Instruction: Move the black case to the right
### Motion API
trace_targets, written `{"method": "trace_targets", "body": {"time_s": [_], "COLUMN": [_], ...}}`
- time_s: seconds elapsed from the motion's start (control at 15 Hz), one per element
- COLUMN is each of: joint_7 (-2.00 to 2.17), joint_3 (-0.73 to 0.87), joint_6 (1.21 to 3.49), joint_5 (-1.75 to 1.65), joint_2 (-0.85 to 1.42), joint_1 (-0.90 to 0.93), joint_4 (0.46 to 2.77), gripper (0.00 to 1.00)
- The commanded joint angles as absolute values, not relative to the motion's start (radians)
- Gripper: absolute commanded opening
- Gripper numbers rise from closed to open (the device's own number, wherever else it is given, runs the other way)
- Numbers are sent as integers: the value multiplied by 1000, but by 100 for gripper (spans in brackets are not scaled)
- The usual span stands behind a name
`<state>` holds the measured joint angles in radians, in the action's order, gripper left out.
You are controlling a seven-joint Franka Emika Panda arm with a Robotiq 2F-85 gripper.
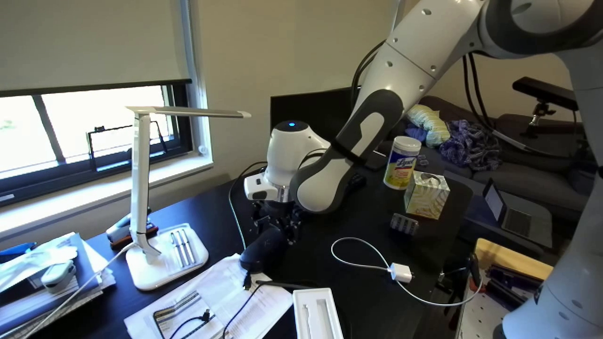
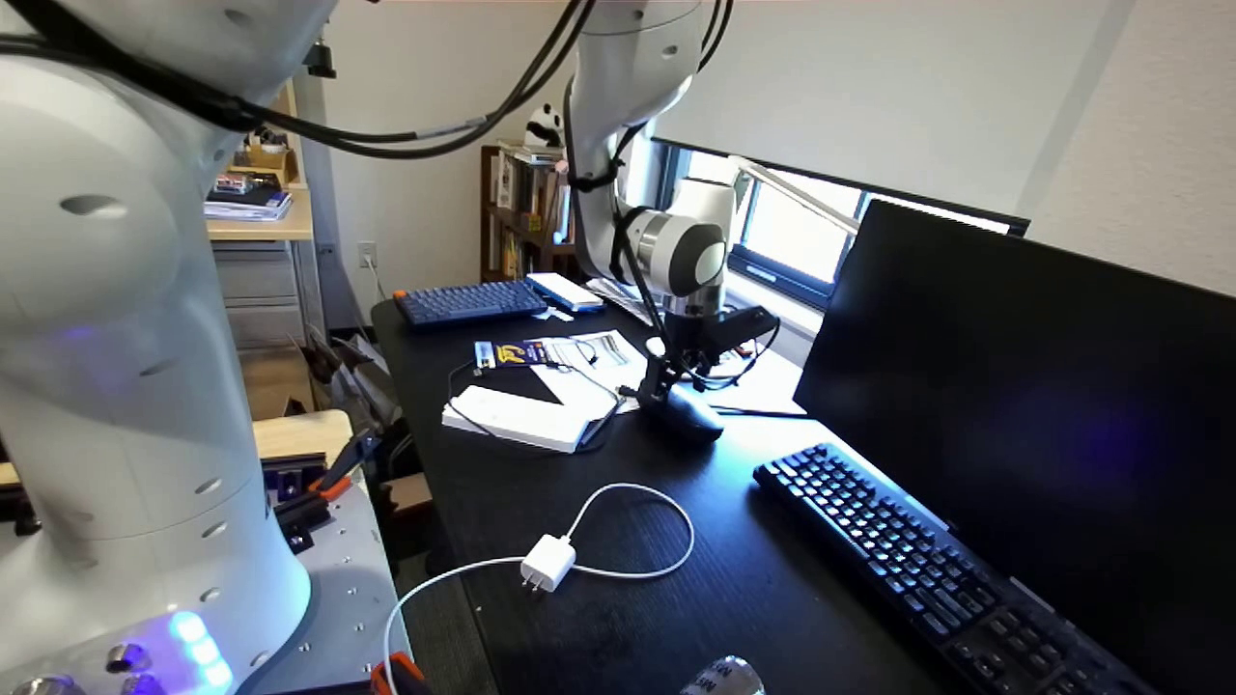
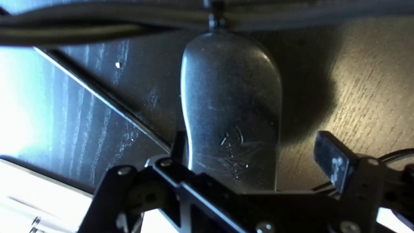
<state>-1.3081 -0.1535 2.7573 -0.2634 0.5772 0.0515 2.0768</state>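
Note:
The black case (image 1: 264,250) lies on the dark desk at the edge of the papers. It also shows in an exterior view (image 2: 688,417). In the wrist view the case (image 3: 231,94) fills the middle, its rounded end pointing up. My gripper (image 3: 254,152) is open around the case, a finger on each side. The left finger is close beside the case's edge; whether it touches cannot be told. The right finger stands clearly apart from the case. The gripper is low over the case in both exterior views (image 1: 277,228) (image 2: 664,375). The lower end of the case is hidden behind the gripper.
A white lamp (image 1: 140,188) and papers (image 1: 221,301) lie near the case. A white open box (image 1: 318,313) and a white charger with cable (image 1: 400,272) are on the desk. The long keyboard (image 2: 927,569) and monitor (image 2: 1024,405) stand along the wall side.

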Motion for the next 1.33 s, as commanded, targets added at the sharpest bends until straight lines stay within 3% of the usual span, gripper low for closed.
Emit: {"method": "trace_targets", "body": {"time_s": [0.0,1.27], "joint_7": [-1360,-1412], "joint_3": [-188,-221], "joint_6": [2736,2758], "joint_5": [-265,-250], "joint_2": [598,607], "joint_1": [12,-35], "joint_4": [2058,2076], "gripper": [100,100]}}
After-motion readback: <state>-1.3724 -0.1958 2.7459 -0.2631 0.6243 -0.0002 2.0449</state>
